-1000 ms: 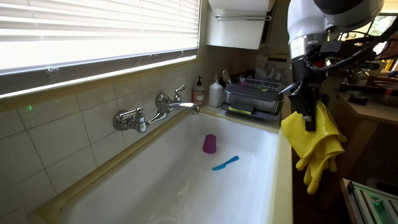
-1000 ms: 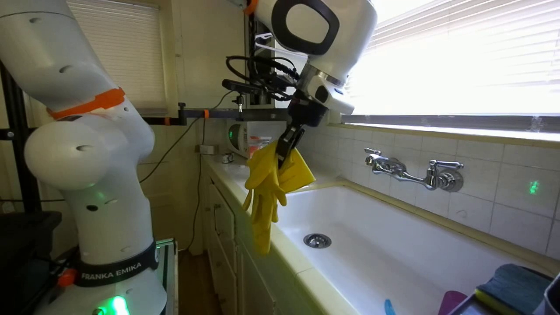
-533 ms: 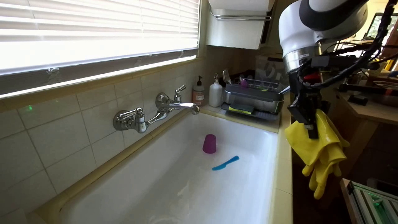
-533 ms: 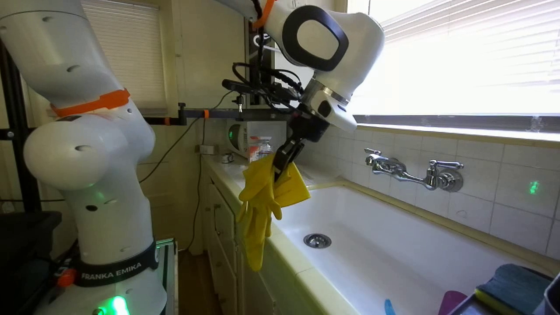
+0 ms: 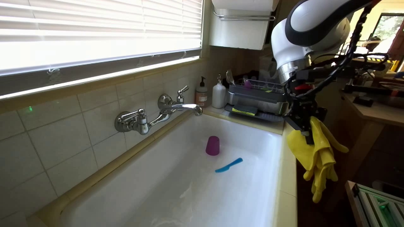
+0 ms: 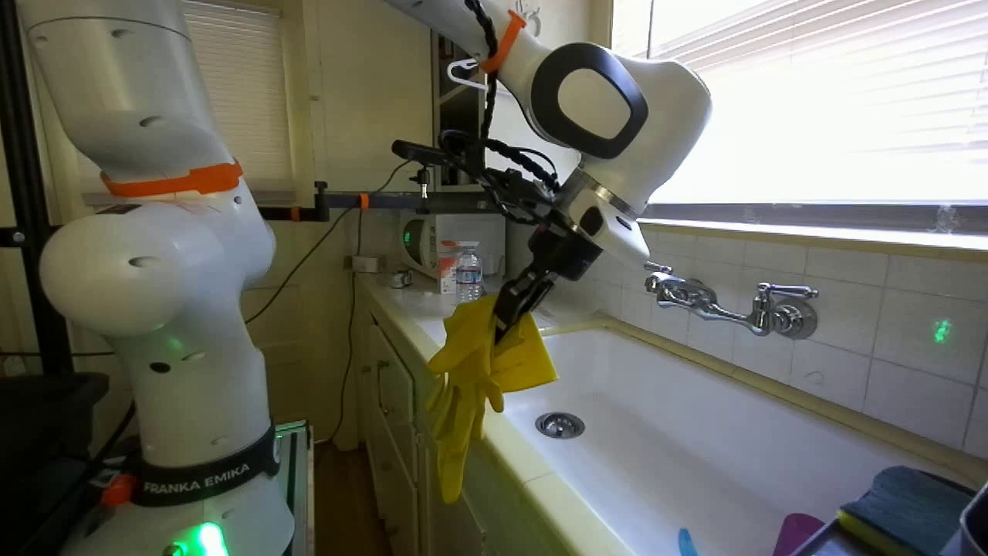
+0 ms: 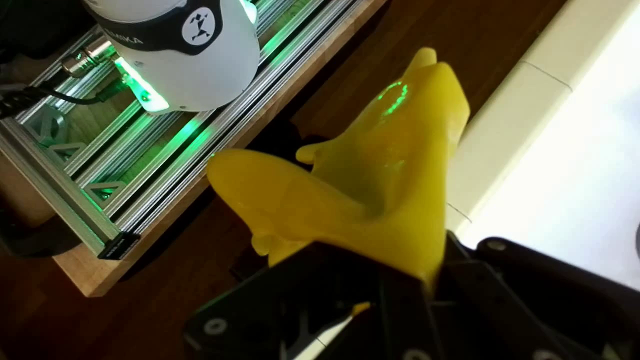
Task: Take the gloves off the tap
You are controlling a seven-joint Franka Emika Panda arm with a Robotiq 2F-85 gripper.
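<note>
The yellow gloves hang bunched from my gripper in both exterior views [image 5: 322, 157] [image 6: 463, 378], fingers downward, along the sink's front edge and partly outside it. My gripper [image 5: 310, 138] is shut on them; it also shows in an exterior view [image 6: 505, 328]. In the wrist view the gloves [image 7: 390, 165] fill the middle, pinched between the dark fingers [image 7: 425, 282]; the fingertips are covered. The chrome tap [image 5: 181, 107] is on the tiled wall across the sink, bare and apart from the gloves. It also shows in an exterior view [image 6: 718, 305].
The white sink [image 5: 252, 198] holds a purple cup [image 5: 213, 146] and a blue knife [image 5: 228, 165]. A dish rack [image 5: 255, 101], soap bottles [image 5: 218, 94] and a sponge [image 5: 244, 110] stand at one end. A water bottle [image 6: 468, 274] and microwave [image 6: 494, 232] stand on the counter.
My gripper has moved lower with the gloves in its grip, staying near the sink's front edge. The arm's wrist has lowered and tilted more. The tap and the sink contents have not moved.
</note>
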